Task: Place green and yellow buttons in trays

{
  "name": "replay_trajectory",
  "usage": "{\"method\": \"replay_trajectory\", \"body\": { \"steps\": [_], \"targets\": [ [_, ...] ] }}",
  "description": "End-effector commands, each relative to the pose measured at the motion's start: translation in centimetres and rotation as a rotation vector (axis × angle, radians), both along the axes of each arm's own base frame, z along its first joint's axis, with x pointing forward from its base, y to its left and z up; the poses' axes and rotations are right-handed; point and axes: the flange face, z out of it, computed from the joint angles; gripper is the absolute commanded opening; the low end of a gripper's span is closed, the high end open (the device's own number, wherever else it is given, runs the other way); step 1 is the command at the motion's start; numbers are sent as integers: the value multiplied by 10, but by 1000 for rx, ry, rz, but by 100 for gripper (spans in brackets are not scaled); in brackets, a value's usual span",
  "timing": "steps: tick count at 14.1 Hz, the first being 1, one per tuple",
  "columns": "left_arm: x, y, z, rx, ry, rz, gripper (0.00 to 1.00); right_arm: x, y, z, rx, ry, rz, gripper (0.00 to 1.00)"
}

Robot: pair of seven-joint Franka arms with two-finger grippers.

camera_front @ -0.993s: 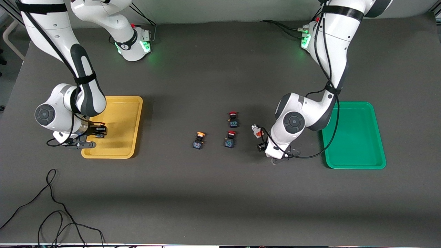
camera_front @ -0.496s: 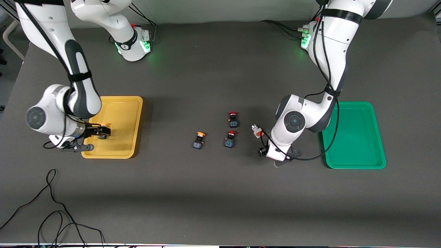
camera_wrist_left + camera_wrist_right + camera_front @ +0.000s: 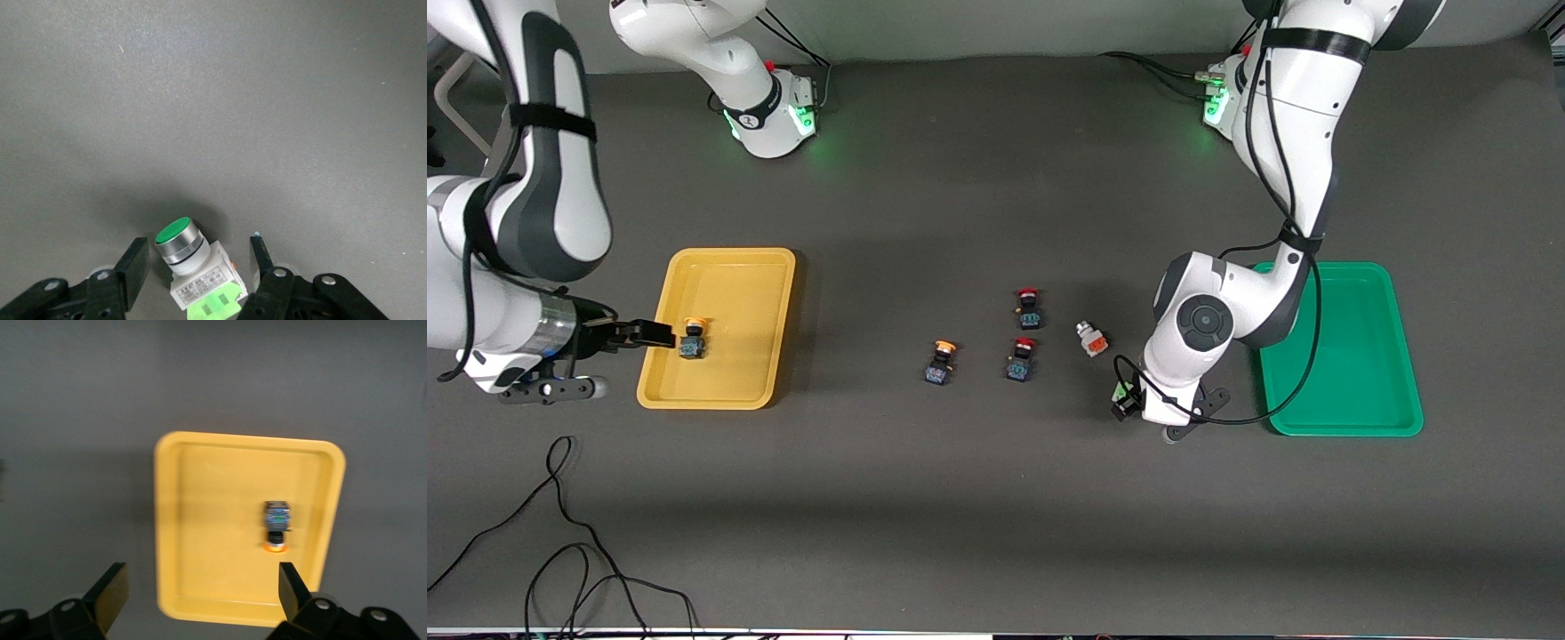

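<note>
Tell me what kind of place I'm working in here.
Most likely a robotics lab bench set up for sorting trials: two white robot arms bolted along a dark grey matte table, a shallow yellow plastic tray and a matching green plastic tray at its ends, and loose black cables trailing over the table edge.

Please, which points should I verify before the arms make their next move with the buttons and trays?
1. Green button sits between the left gripper fingers: ok.
2. Left gripper is over the green tray: not ok. It is over bare table beside the tray.
3. Right gripper is open and apart from its button: ok.
4. One yellow button lies inside the yellow tray: ok.
5. Second yellow button is in a tray: not ok. It is on the table between the trays.
6. Red buttons are on the table, outside both trays: ok.
</note>
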Motion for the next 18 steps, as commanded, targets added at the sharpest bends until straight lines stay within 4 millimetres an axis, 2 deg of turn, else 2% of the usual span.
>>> {"method": "replay_trajectory", "body": {
  "steps": [1,3,4,5,6,7,8,10,11,12,14,16,18],
  "targets": [
    [-4,-14,-12,18,1,5,70,5,103,8,-68,-16,-64,100],
    [-6,-16,-15,18,5,8,70,8,171,7,-91,-46,-147,100],
    [-7,-16,-17,20,7,5,70,7,203,1,-66,-39,-186,100],
    [-7,-17,-18,21,8,2,60,7,238,-6,-40,-34,-211,100],
    [-9,-21,-18,21,8,-4,21,11,262,-14,-31,-33,-242,100],
    [-10,-24,-17,23,7,-10,0,11,288,-23,-29,-30,-273,100],
    [-10,-23,-17,25,9,-20,0,8,315,-36,-34,-23,-295,100],
    [-9,-19,-14,44,10,-81,0,12,335,-68,-64,-18,-334,100],
    [-7,-15,-5,49,5,-120,0,12,347,-86,-48,-23,-328,100],
    [-4,-6,13,57,19,-157,0,13,355,-100,-15,-39,-343,100],
    [3,26,52,79,81,-275,0,17,357,-138,-30,-53,-384,100],
    [6,69,93,86,147,-437,0,15,363,-174,-39,-61,-385,100],
    [11,122,128,72,184,-567,0,6,362,-212,-35,-69,-425,100]
  ]
}}
